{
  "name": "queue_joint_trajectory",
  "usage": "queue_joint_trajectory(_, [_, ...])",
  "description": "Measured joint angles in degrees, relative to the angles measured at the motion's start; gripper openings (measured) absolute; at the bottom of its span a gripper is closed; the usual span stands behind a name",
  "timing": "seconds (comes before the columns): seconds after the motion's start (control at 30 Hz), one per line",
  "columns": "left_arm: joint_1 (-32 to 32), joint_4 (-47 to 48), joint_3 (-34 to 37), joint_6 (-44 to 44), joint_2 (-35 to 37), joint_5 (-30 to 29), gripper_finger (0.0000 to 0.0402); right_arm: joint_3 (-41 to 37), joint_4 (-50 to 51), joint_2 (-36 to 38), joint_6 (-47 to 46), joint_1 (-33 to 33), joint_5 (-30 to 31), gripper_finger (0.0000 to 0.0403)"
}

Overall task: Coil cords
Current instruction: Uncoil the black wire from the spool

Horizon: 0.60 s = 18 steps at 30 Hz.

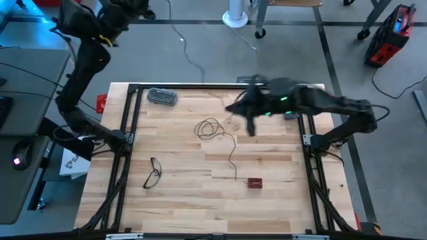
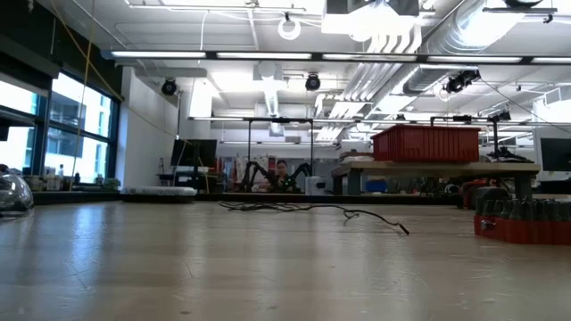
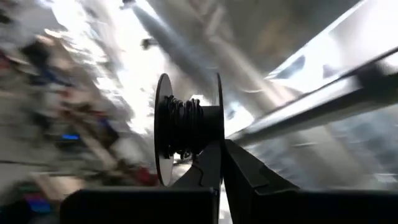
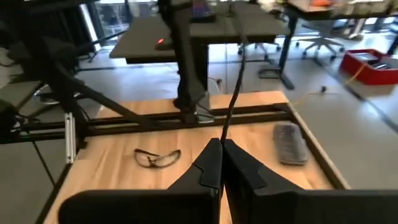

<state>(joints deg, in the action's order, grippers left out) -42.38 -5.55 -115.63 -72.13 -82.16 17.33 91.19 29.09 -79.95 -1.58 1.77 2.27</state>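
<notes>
Black reel (image 3: 186, 127), dark wire (image 1: 215, 133)

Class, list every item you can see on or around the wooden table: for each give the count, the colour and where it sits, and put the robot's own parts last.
wire: one, thin and dark, loosely looped at mid-table with a tail running toward the front.
reel: one, black, wound with dark wire, pinched in the left gripper, lifted off the table.
eyeglasses: one pair, dark-framed, front left of the table.
small red block: one, red, front of the table, right of centre.
grey flat device: one, grey, back left of the table.
table: one, pale wood with a black frame.
left gripper: one, dark, shut on the reel.
right gripper: one, dark, shut on the wire above the table's back right.
</notes>
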Motion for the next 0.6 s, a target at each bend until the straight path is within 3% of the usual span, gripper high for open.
queue_joint_trajectory(0.17, [6.88,-5.19,0.02,-6.94,-2.61,2.62,0.0,-5.85,-7.94,-6.34,-1.09,2.09,-1.3,0.0])
queue_joint_trajectory(0.33, [14.28,-5.33,0.04,-11.23,-3.0,5.35,0.0,-5.87,-3.86,-11.9,0.41,5.38,-2.31,0.0])
queue_joint_trajectory(0.6, [29.27,-5.96,0.04,-6.45,-1.36,6.63,0.0,-5.8,-1.38,-11.47,3.54,14.61,-2.39,0.0])
